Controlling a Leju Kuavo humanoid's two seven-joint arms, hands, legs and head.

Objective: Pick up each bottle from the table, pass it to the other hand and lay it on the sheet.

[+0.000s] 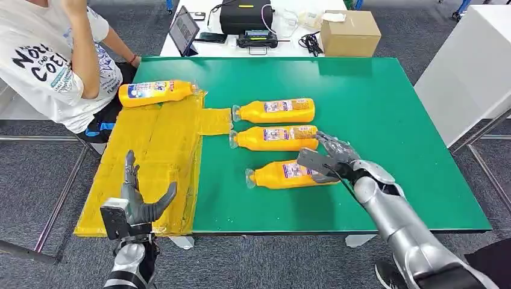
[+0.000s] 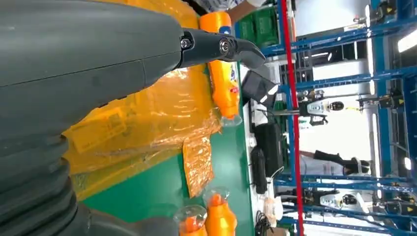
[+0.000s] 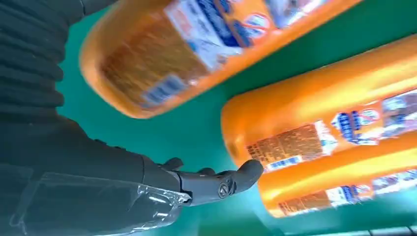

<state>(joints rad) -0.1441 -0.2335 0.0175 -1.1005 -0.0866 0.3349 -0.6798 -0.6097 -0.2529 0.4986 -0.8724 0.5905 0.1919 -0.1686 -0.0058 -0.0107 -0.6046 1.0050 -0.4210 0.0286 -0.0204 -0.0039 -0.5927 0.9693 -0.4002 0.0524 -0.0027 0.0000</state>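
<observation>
Three bottles lie on the green worktop (image 1: 385,120); the right robot hand (image 1: 328,159), fingers spread, reaches over the nearest bottle (image 1: 283,175)'s base. The left robot hand (image 1: 137,201) hovers open above the yellow sheet (image 1: 156,144).

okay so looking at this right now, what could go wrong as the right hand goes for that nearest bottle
1. The right hand is at the base end of the nearest bottle, not around its middle, so a grip there might slip or roll it.
2. The middle bottle lies close beside it; the fingers could knock it.
3. The left hand waits over the yellow sheet, well apart, so the handover needs a long carry.
</observation>
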